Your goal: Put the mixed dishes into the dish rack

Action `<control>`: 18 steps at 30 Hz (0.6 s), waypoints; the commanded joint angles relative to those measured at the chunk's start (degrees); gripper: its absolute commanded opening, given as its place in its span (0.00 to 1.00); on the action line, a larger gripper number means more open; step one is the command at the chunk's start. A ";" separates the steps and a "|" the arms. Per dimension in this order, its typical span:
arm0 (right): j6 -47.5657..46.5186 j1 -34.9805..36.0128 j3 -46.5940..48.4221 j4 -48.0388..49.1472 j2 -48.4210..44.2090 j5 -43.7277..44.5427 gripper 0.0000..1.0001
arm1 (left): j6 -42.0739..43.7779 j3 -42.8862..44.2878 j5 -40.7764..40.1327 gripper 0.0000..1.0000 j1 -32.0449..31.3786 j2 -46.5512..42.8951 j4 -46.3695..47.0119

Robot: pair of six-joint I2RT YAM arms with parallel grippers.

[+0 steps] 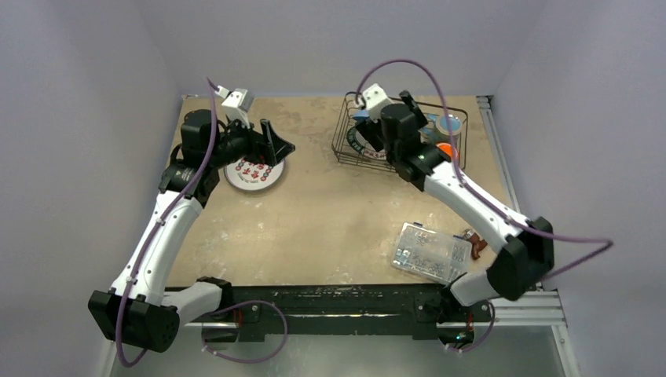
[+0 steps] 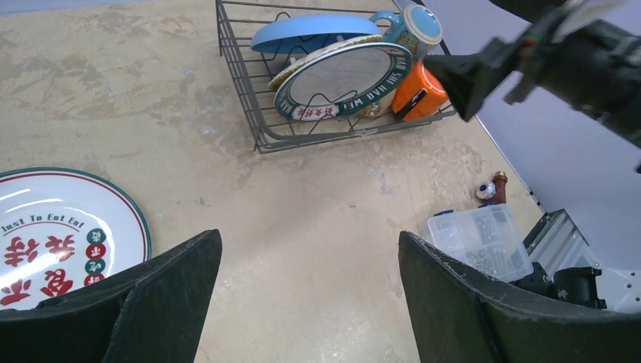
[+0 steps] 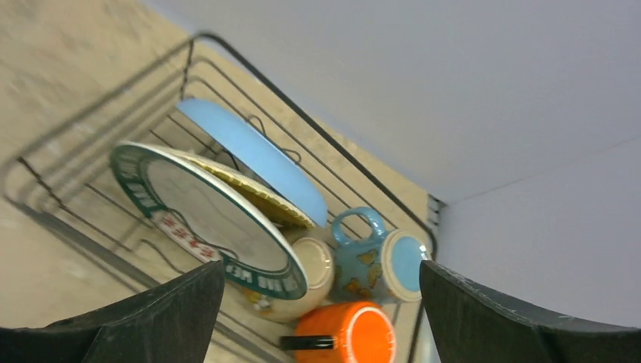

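Top external view: the dish rack (image 1: pixel 342 140) stands at the far right of the table (image 1: pixel 338 212), and the right arm reaches over it from the near right. A white plate with red characters (image 1: pixel 251 174) lies flat on the far left of the table, well apart from the rack. The left arm's dark fingers are over that plate's far edge.

From the left wrist view, the left gripper (image 2: pixel 310 302) has its fingers spread wide with only bare tabletop between them. The plate with red characters lies partly under the left-hand finger. Whether that finger touches it cannot be told.

From the right wrist view, the right gripper (image 3: pixel 323 325) is also spread wide above the rack, with nothing clamped between its fingers. Inside the rack, three plates lean on edge in the wavy dividers, one behind another. The white plate with green patterned rim (image 3: pixel 204 219) is in front, the yellow dark-rimmed plate (image 3: pixel 264 198) just behind it, and the blue plate (image 3: pixel 257 155) is farthest back. At the right end of the rack, the white bowl (image 3: pixel 314 265) sits tilted against the front plate. The light-blue mug (image 3: pixel 378 265) stands upside down just beside the bowl, and the orange cup (image 3: pixel 348 333) stands upside down just nearer than both.

A clear plastic box (image 1: pixel 430 251) of small parts sits near the right arm's base, with a small brown object (image 1: pixel 476 240) just beside it.
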 commanded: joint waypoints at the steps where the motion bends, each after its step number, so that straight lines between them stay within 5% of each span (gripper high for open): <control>1: 29.78 -0.03 -9.12 7.16 -15.15 -8.73 0.99 | -1.05 2.38 1.52 0.86 0.50 0.53 1.36; 5: 55.66 -0.23 -22.64 7.19 -24.89 -19.10 0.99 | -1.85 2.19 1.22 0.87 0.51 1.63 1.41; 9: 57.65 -0.25 -35.12 15.23 -31.82 -34.26 0.99 | -5.47 1.61 -7.96 0.99 0.58 2.76 -0.77; 13: 64.21 -0.25 -43.09 18.48 -37.06 -35.75 0.99 | -13.07 -0.27 -25.94 1.00 1.31 4.59 -3.46; 18: 66.96 -0.25 -47.60 20.42 -41.25 -34.71 0.99 | -30.88 -4.10 -27.93 1.00 7.72 9.26 -5.28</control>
